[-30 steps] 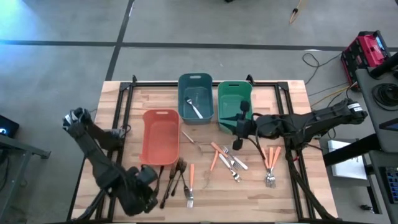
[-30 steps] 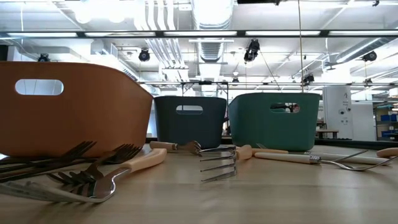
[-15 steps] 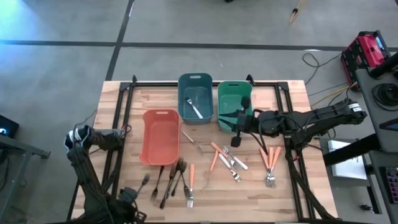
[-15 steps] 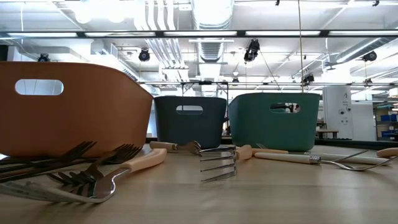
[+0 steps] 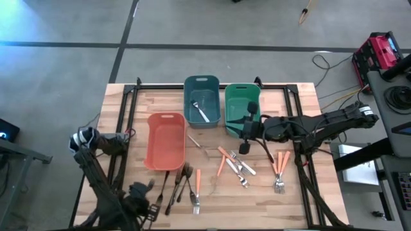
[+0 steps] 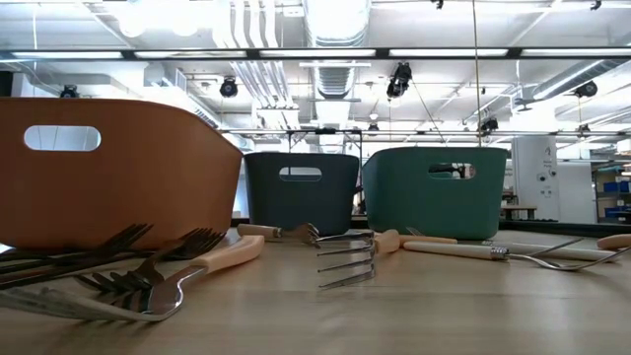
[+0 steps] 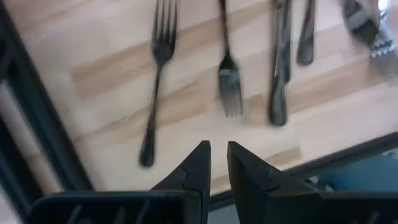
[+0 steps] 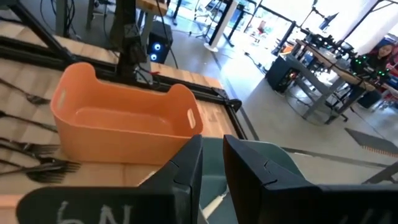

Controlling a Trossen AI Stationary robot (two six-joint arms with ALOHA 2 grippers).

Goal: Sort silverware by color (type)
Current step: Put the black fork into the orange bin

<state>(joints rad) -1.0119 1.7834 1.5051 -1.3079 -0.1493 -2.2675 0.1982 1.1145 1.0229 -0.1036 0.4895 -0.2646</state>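
High view: the silverware is still mostly unsorted on the table (image 5: 302,102). The dark bronze forks (image 5: 172,185) lie bunched near the front edge, just in front of the salmon bin (image 5: 166,142). One orange-handled fork (image 5: 197,192) rests beside them, and more orange-handled pieces (image 5: 280,168) are toward the right edge. A mixed heap of silver and orange-handled utensils (image 5: 234,163) sits mid-table, crossing one another. Only one silver fork (image 5: 201,113) lies in the blue bin (image 5: 201,102); the green bin (image 5: 241,109) shows nothing clearly inside.

The left gripper (image 7: 217,163) hangs over the front edge by the bronze forks, its fingers nearly together with a thin gap and nothing between them. The right gripper (image 8: 211,163) hovers over the green bin, also narrowly parted and empty.

The likely trouble is the bunching: bronze forks overlap, so a pinch could lift two or drag a neighbour off the front edge. In the central heap, a grab could snag a wrong-coloured piece. Thin flat handles could also slip from the fingers.
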